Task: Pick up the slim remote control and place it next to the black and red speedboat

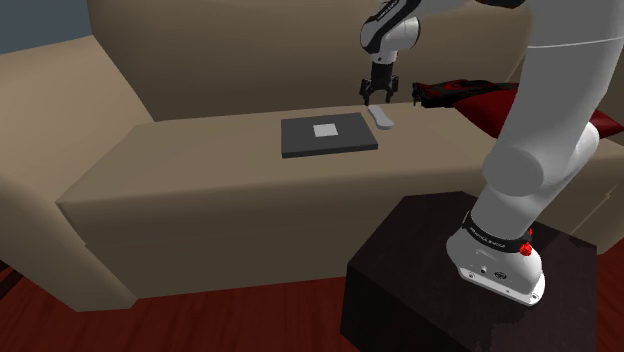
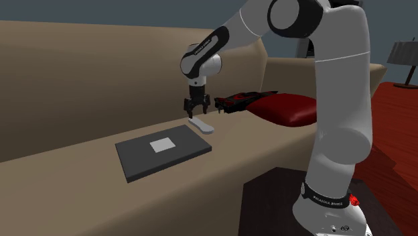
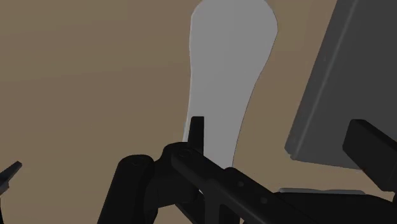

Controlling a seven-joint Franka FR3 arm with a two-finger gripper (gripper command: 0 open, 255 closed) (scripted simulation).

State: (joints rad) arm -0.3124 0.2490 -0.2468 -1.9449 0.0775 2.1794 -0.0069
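The slim remote (image 1: 382, 119) (image 2: 201, 126) is a light grey, narrow bar lying flat on the tan sofa seat (image 1: 200, 170). My black gripper (image 1: 378, 97) (image 2: 197, 110) hangs just above its far end, pointing down, fingers open and holding nothing. In the wrist view the remote (image 3: 229, 76) stretches away from the gripper (image 3: 283, 140), with one finger (image 3: 197, 130) over its edge. The black and red speedboat (image 1: 450, 93) (image 2: 240, 102) lies a little beyond the remote, against a red cushion (image 1: 500, 105) (image 2: 285, 108).
A flat dark grey slab with a white square (image 1: 328, 134) (image 2: 164, 149) (image 3: 331, 89) lies on the seat right beside the remote. The sofa back (image 1: 230, 50) rises behind. My dark stand (image 1: 430, 270) sits in front of the seat.
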